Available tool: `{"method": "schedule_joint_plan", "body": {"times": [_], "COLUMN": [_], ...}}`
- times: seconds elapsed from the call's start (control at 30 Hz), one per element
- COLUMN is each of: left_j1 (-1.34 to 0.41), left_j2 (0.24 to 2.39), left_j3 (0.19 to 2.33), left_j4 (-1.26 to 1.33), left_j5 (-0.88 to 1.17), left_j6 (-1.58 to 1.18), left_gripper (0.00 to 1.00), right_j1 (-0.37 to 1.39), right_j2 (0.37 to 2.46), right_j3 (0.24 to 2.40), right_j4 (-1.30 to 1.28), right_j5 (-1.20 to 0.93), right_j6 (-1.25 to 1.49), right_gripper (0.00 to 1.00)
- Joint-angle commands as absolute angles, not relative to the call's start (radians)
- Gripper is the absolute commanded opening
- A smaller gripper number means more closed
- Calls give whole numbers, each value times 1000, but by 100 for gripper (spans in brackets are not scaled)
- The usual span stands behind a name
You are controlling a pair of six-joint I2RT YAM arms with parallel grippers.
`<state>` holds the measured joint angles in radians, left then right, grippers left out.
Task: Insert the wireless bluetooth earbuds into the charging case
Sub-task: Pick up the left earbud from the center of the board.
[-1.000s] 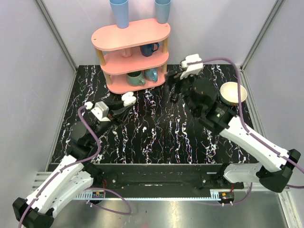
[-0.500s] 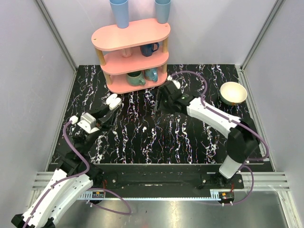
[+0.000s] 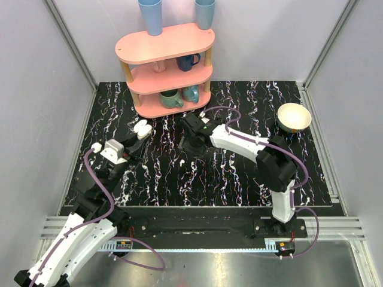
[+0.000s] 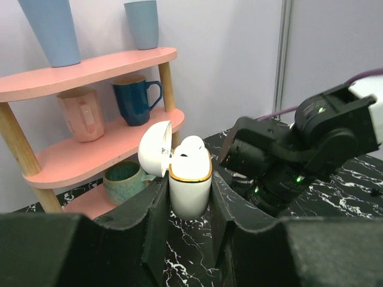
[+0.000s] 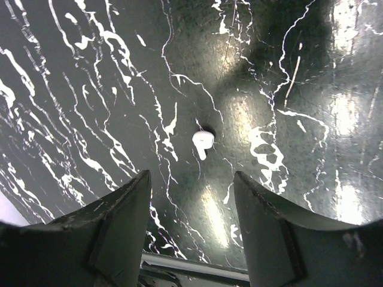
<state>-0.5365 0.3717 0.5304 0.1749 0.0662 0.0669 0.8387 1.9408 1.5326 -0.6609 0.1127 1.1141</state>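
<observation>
My left gripper [image 4: 190, 184] is shut on the white charging case [image 4: 190, 197], which it holds upright above the table. The case has a gold rim, and its lid [image 4: 153, 149] is flipped open to the left. A white earbud [image 4: 192, 146] sits in the case's mouth. From above, the case [image 3: 142, 128] is at the left, in front of the shelf. A second earbud [image 5: 202, 142] lies alone on the black marbled table. My right gripper [image 5: 191, 179] hangs open over the table just short of it, nothing between its fingers. In the top view the right gripper [image 3: 189, 143] points down at mid-table.
A pink three-tier shelf [image 3: 164, 60] with mugs and two blue cups stands at the back left. It is close behind the held case. A cream bowl [image 3: 294, 117] sits at the back right. The right arm's dark wrist [image 4: 287, 161] is close to the right of the case.
The right arm has swung from the back right down to mid-table, and its jaws have narrowed. The left gripper has drawn back to the left with the case.
</observation>
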Motion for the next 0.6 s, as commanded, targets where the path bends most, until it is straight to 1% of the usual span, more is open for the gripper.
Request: {"method": "schedule_joint_plan", "body": {"times": [0.0, 0.07, 0.17, 0.23, 0.5, 0.57], "left_j1": [-537, -537, -537, -537, -537, -537], "left_j2": [336, 331, 325, 319, 313, 308], "left_j3": [552, 552, 552, 548, 540, 538], "left_j4": [189, 170, 149, 149, 149, 147], "left_j5": [6, 2, 5, 2, 2, -25], "left_j6": [48, 51, 64, 67, 77, 75], "left_gripper": [0, 0, 0, 0, 0, 0], "right_j1": [838, 839, 851, 851, 851, 851], "right_j2": [2022, 2042, 2063, 2078, 2146, 2157], "right_j3": [1591, 1604, 1631, 1640, 1683, 1698], "right_j4": [-693, -699, -727, -739, -764, -773], "right_j5": [63, 48, 84, 86, 69, 71], "right_j6": [1221, 1239, 1252, 1267, 1266, 1264], "right_gripper": [64, 63, 62, 59, 59, 59]}}
